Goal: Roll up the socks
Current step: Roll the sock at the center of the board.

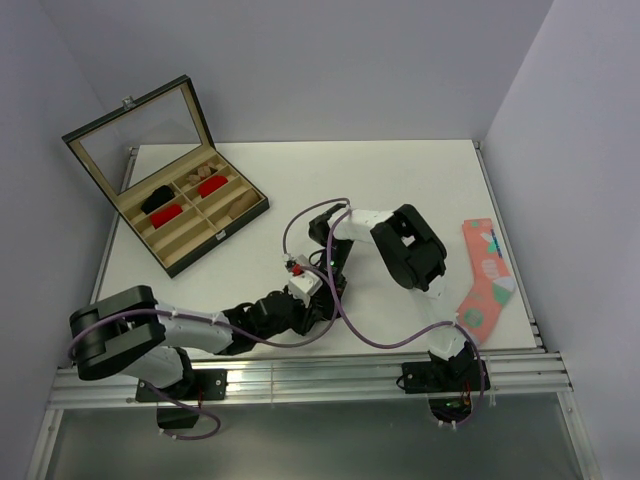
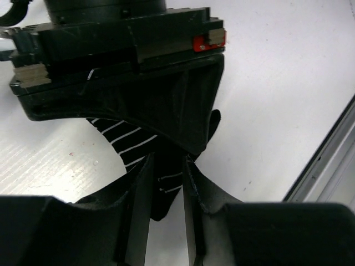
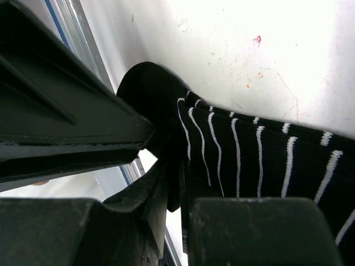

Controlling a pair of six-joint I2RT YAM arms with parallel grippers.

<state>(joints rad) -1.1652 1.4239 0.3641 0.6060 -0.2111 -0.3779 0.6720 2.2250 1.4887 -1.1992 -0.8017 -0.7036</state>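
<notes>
Top view: I count two arms, left arm and right arm, with wrists meeting at the near middle of the table. The item I am working lies beneath them and is hidden here. One open box stands at far left, holding two red bundles, one black piece and some tan shapes too small to name; I cannot place the tan sock for certain. One pink sock lies at the right edge, well apart, and is not mine to handle. Left wrist view: one black striped sock on the table near the near rail, one end running between the fingers of the left claw. Fabric fills the narrow gap, but how firmly that claw is closed on the sock, if at all, I cannot tell. Right wrist view: the right claw is pinched nearly together on a fold of the same sock near its plain black end, stripes trailing away from the fingers. Handling, by my judgement: light, soft, limp, a little stretchy, not fragile, prone to sag and unroll. Best hold: the plain end or a doubled edge, both layers together, one claw anchoring while the other turns. Tally: striped sock one, pink sock one, red bundles two, box one, claws two.
</notes>
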